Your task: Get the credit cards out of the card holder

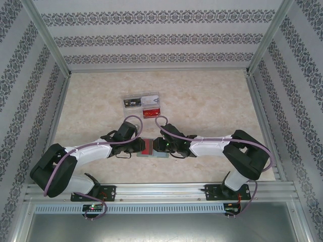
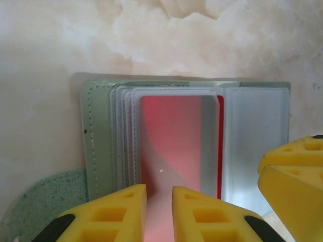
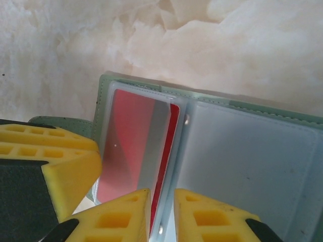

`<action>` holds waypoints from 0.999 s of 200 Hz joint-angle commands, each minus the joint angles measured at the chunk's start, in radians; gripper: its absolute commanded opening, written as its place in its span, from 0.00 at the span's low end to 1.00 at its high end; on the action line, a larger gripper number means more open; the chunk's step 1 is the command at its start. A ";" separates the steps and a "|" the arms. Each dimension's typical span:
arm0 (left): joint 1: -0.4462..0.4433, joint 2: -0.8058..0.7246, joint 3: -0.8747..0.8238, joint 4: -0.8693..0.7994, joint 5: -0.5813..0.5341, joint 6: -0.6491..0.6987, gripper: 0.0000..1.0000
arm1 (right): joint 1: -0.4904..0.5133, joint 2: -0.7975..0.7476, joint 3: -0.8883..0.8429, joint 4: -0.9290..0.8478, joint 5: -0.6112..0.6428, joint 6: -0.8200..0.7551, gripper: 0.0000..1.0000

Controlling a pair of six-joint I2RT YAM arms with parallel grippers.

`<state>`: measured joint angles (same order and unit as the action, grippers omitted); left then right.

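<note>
On the pale marbled surface (image 1: 212, 101), locate the card holder (image 2: 98, 141) lying open and flat between the two arms, with a reddish card (image 2: 171, 141) seated in a clear pocket. Note the left end effector (image 2: 159, 214) part open over that pocket. Note the right end effector (image 3: 161, 214) likewise part open above the holder beside the fold.
</note>
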<state>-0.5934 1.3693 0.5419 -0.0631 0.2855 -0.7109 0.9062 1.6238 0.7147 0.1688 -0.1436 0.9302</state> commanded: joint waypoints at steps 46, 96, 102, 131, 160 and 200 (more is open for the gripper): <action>0.009 0.042 -0.029 0.062 0.034 -0.019 0.20 | 0.011 0.054 0.029 0.028 -0.019 0.048 0.21; 0.009 0.031 -0.033 0.055 0.030 -0.023 0.19 | 0.009 0.070 0.021 0.034 -0.022 0.065 0.20; 0.009 0.029 -0.033 0.054 0.029 -0.023 0.19 | 0.009 0.071 0.020 0.035 -0.023 0.066 0.20; 0.009 0.021 -0.036 0.052 0.029 -0.024 0.19 | 0.008 0.079 0.017 0.048 -0.028 0.071 0.19; 0.009 0.019 -0.036 0.052 0.030 -0.026 0.19 | 0.008 0.093 0.018 0.072 -0.048 0.079 0.16; 0.009 0.018 -0.036 0.037 0.015 -0.028 0.13 | 0.005 0.075 0.001 0.072 -0.037 0.087 0.09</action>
<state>-0.5934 1.3930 0.5251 -0.0086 0.3069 -0.7269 0.9070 1.7020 0.7242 0.2150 -0.1699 1.0073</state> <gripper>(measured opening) 0.151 0.094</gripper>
